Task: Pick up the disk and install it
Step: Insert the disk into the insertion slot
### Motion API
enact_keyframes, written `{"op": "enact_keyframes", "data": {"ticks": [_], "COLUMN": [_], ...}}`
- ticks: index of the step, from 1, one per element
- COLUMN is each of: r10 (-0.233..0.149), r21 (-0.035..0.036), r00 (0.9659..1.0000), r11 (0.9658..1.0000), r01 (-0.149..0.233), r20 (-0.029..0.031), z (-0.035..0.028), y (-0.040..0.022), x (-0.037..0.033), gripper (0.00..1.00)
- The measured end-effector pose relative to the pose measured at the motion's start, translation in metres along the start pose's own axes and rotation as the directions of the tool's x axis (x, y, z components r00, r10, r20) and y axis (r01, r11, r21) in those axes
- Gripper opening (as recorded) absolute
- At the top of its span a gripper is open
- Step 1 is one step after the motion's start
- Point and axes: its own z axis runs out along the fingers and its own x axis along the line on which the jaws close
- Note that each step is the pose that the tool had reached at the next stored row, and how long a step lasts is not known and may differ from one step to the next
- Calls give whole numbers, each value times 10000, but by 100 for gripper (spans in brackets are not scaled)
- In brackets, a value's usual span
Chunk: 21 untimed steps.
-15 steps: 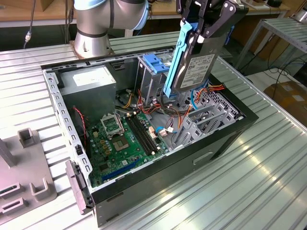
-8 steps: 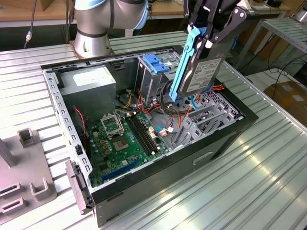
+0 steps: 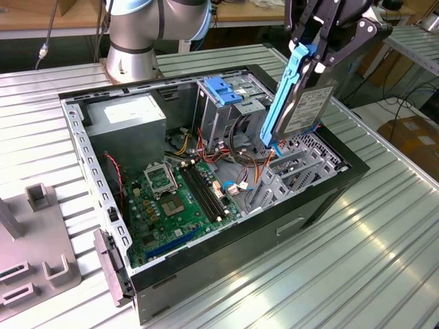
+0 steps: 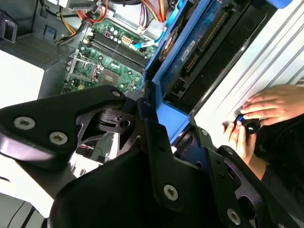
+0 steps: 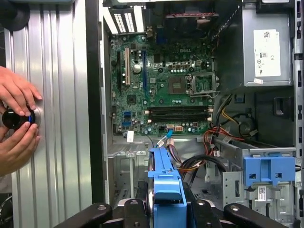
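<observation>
The exterior view looks down slantwise from a distance, taking in the whole open computer case (image 3: 322,199). Both wrist views ride close behind the gripper (image 5: 166,205) (its black linkage crowds their foregrounds), facing down into the case; all three views share the disk (image 5: 165,178) and green motherboard (image 5: 161,90).

**Gripper clamped on the disk, holding it up on edge**

In the exterior view the arm (image 3: 147,31) has its silver base joint well off to the exterior view's left of the gripper (image 3: 313,55). The gripper's black linkage fingers (image 3: 343,38) reach down from above and pinch the upper end of the disk (image 3: 307,110), which hangs steeply tilted below them. In both wrist views the gripper (image 4: 164,118) (image 5: 166,204) has its jaws drawn in against the two sides of the disk's blue end.
</observation>
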Motion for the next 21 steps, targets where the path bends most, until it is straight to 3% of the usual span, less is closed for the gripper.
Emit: {"op": "enact_keyframes", "data": {"ticks": [4,9,21], "r10": [-1,-1,105], "r21": [0,0,-7], "r00": [10000,10000,9999], "r11": [10000,10000,9999], "r01": [1,1,-105], "r20": [-1,-2,-3], "z": [57,136,309], "y": [-80,-155,-209], "x": [62,92,178], "gripper": [37,37,37]}}
